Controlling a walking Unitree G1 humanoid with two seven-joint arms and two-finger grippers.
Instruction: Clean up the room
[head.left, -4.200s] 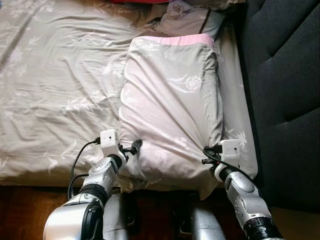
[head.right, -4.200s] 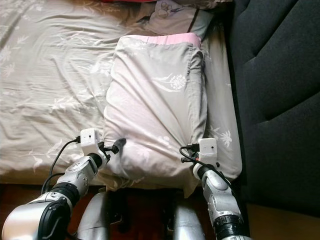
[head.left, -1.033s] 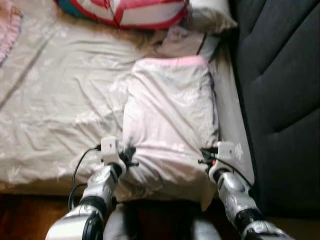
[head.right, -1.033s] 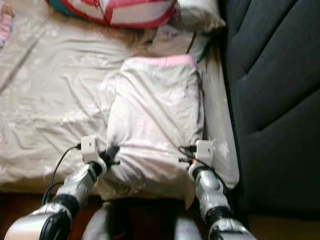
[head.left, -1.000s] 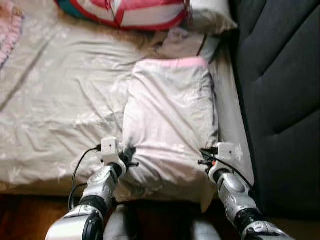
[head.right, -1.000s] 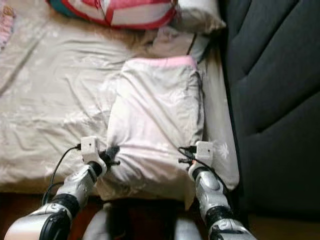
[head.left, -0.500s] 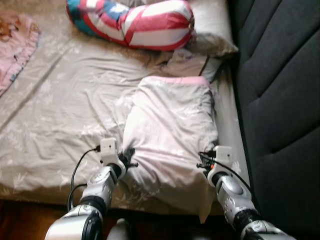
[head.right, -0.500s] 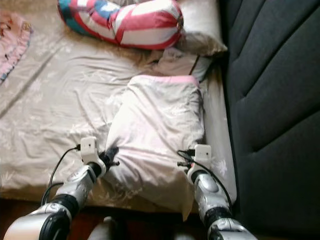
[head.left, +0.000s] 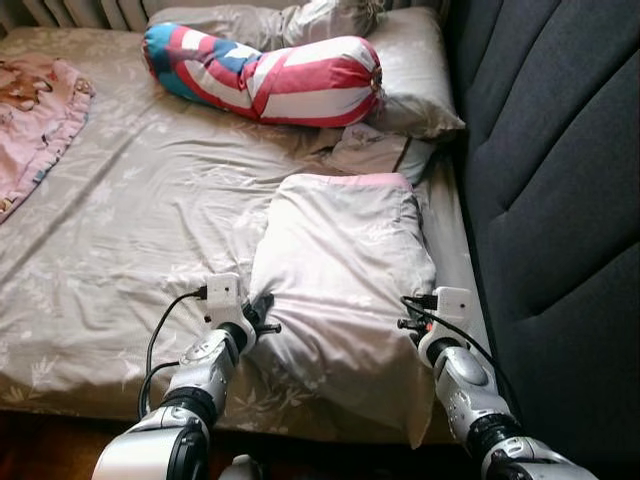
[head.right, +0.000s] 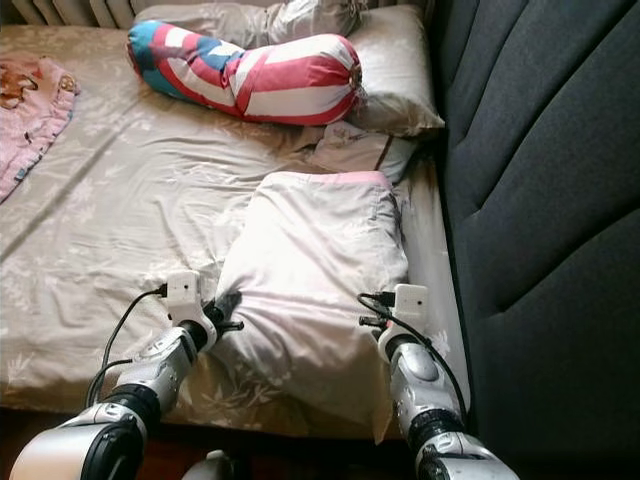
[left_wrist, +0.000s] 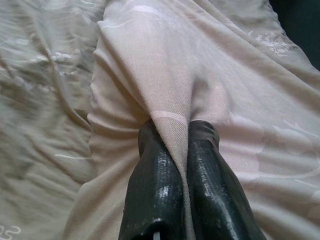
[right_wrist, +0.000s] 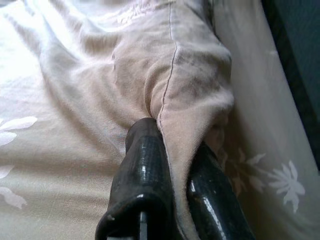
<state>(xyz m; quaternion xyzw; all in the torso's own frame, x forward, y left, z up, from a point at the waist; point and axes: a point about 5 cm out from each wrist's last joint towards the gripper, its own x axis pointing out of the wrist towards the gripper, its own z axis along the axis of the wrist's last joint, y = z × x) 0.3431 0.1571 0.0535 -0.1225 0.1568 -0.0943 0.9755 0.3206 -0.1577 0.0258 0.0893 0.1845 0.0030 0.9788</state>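
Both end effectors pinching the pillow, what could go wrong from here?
1. The left end effector and right end effector each pinch only a thin fold of the pillow cover; the fabric may slip out or the cover may slide off the filling.
2. The near end overhangs the bed edge, so a slip could drop it.
3. Pushed forward, it may bunch the small pillowcase ahead.

No readable text, labels, brands or numbers anywhere; fabric prints floral only.

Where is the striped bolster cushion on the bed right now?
In the left eye view, the striped bolster lies at the bed's far end, against the grey pillows, beyond the held pillow.
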